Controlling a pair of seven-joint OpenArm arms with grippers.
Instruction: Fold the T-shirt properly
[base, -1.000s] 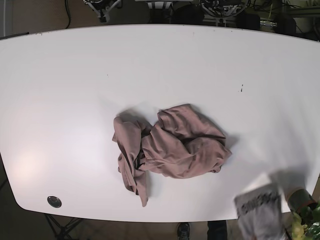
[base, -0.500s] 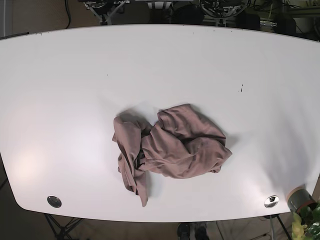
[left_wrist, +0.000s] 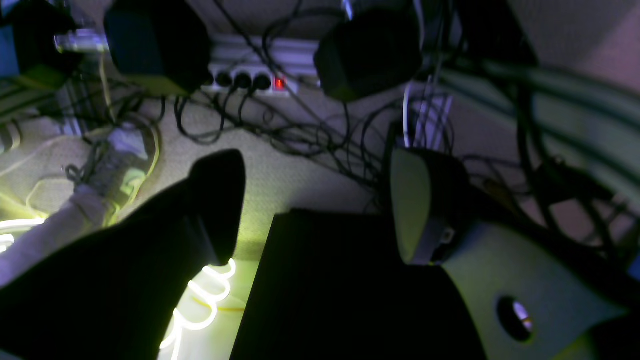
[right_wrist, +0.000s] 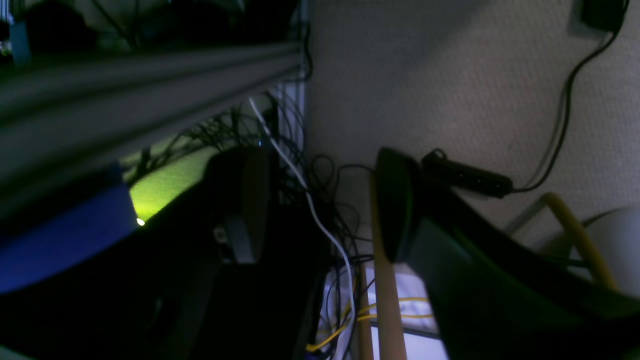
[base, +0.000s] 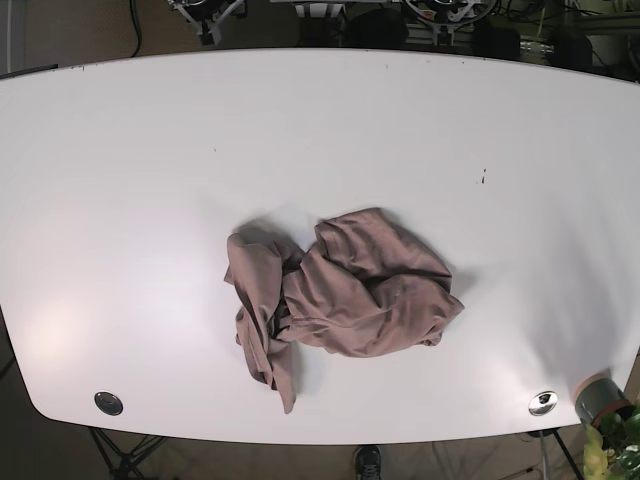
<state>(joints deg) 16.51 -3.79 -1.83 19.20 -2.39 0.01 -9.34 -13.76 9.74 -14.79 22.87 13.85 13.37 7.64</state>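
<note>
White and broad, the surface (base: 140, 200) fills the base view, with a dark floor strip along its far edge. Two small round metal fittings sit in it near the near edge, one at the left (base: 108, 403) and one at the right (base: 543, 403). A small dark speck (base: 484, 177) marks the right half.

Task item: the T-shirt (base: 340, 295), dusty pink, lies in a crumpled heap slightly right of centre and towards the near side. It is unfolded, bunched in thick creases, with a narrow twisted portion trailing from its left part towards the near edge. Nothing touches it, and neither arm appears over the surface in the base view.

Left claw (left_wrist: 320, 200): seen in the left wrist view, its two fingers stand well apart with nothing between them. It points at carpeted floor with tangled cables (left_wrist: 310, 130) and a power strip (left_wrist: 250, 80) with a red light.

Right claw (right_wrist: 320, 200): seen in the right wrist view, its fingers are likewise spread and empty. Beyond them are a carpeted floor, a white cable (right_wrist: 300, 185) and a wooden leg (right_wrist: 387, 295). Both wrist views are dim.

A potted plant (base: 605, 415) stands off the near right corner.
</note>
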